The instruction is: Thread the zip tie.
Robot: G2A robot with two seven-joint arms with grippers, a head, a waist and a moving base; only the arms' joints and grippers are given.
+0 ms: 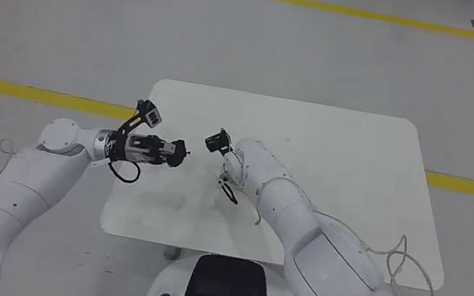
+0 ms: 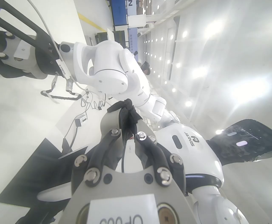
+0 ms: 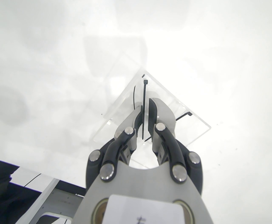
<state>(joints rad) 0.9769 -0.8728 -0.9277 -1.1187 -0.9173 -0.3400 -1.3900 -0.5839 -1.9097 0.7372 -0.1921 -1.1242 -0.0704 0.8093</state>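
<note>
The left hand point(image 2: 127, 110) is closed, its dark-wrapped tips pressed together, above the tabletop point(image 1: 337, 164). The right hand point(image 3: 145, 110) is a little open, just over a clear tray point(image 3: 191, 127). A black zip tie point(image 3: 144, 93) runs straight between its fingers, close against one of them. A second tie point(image 3: 183, 115) lies in the tray beside this hand.

Over the table point(image 1: 355, 167), a short gap parts the left gripper point(image 1: 183, 151) from the right arm point(image 1: 261, 175). A zip tie point(image 3: 145, 89) runs through the slim finger gap of the right gripper point(image 3: 145, 104), a walled clear tray point(image 3: 191, 129) beneath.
</note>
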